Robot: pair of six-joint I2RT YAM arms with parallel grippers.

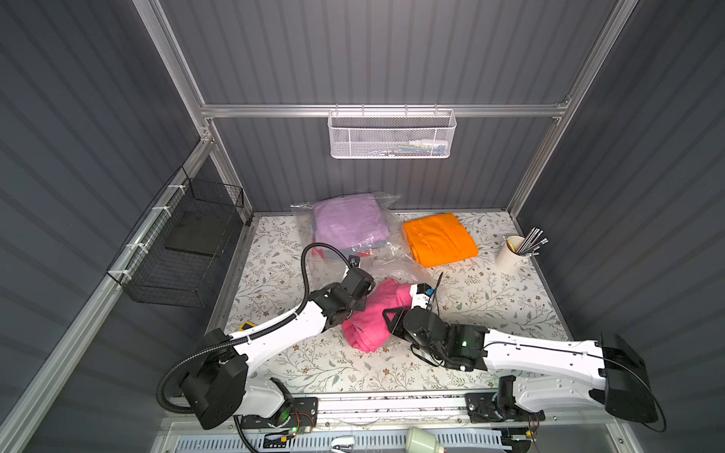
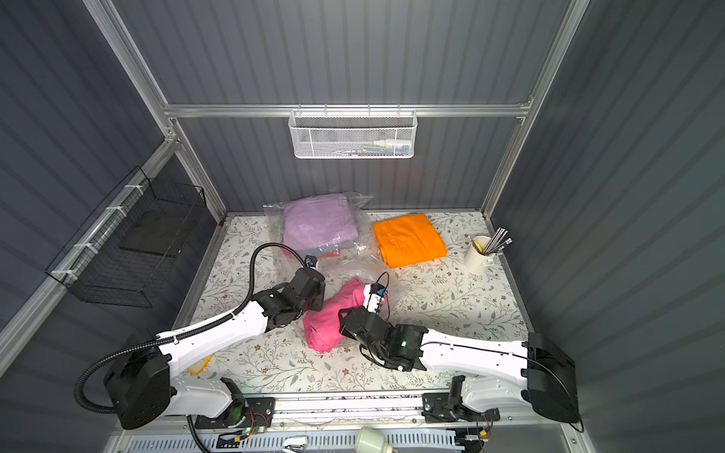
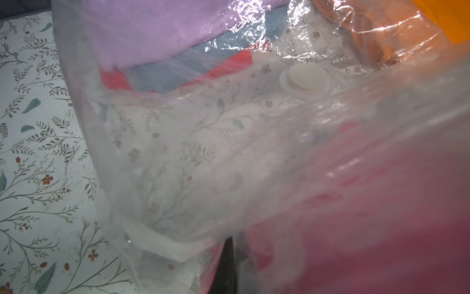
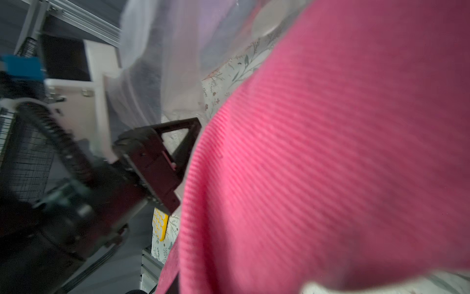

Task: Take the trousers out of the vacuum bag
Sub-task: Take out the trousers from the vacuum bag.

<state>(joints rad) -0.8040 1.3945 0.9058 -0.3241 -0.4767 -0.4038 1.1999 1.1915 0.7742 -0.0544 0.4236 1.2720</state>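
Two grips: left pincer [image 1: 359, 308] on vacuum bag [image 3: 198, 152], right pincer [image 1: 390, 319] on hot pink trousers [image 1: 372, 325] between them.

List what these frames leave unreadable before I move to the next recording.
- Tips of the left tool: behind the pink trousers in the right wrist view, blurred under bag film in the left wrist view; what they pinch is unclear.
- The red trousers and blue trousers: only edges show under the lilac trousers.
- Contents of the basket: too small behind mesh in both top views.
- The yellow item: mostly under the left arm.
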